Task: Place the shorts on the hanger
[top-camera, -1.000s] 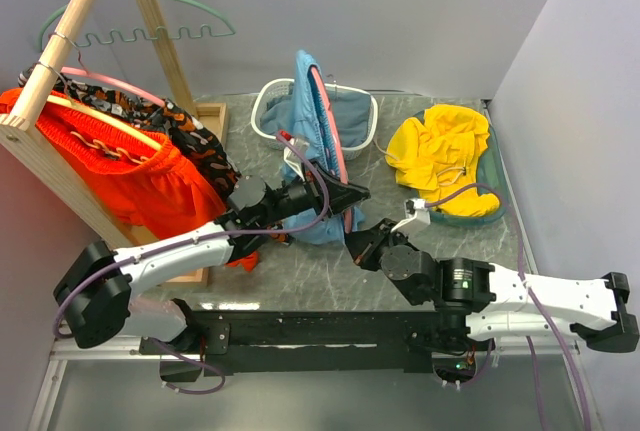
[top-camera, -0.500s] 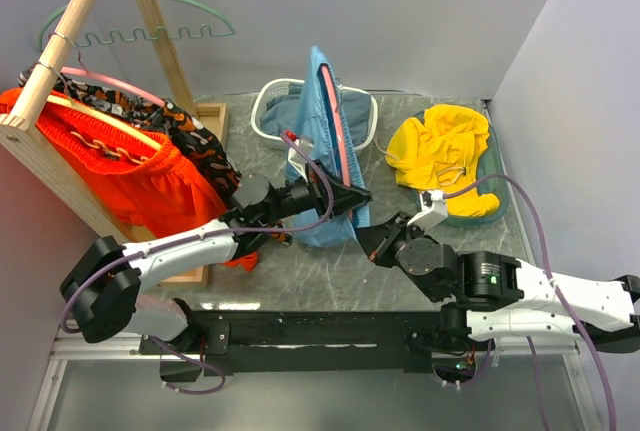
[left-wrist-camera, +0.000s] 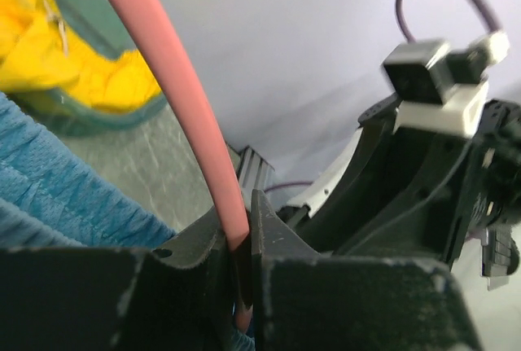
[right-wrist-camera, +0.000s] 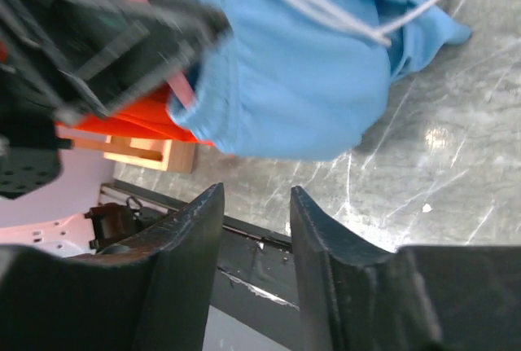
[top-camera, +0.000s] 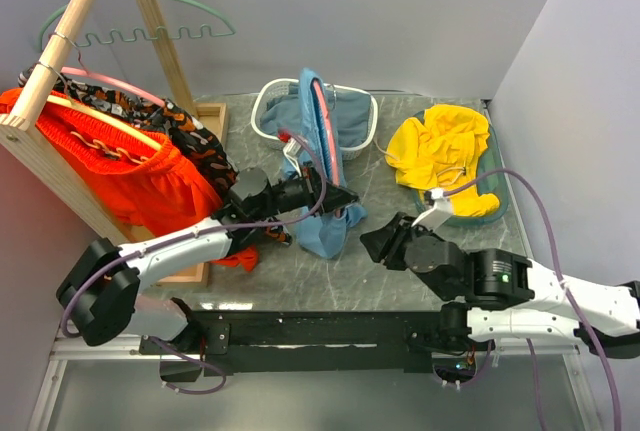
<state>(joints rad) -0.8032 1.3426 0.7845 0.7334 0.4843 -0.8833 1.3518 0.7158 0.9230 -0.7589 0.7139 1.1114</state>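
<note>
The left claw (left-wrist-camera: 240,222) is clamped on the pink hanger (left-wrist-camera: 173,82). The light blue shorts (top-camera: 320,226) are draped over it near the middle of the table (top-camera: 330,286). The right claw (right-wrist-camera: 254,229) stands partly open and empty just beside them, toward the right edge.

Marbled table (top-camera: 320,276), white basket (top-camera: 262,116), green basin (top-camera: 492,176)
</note>
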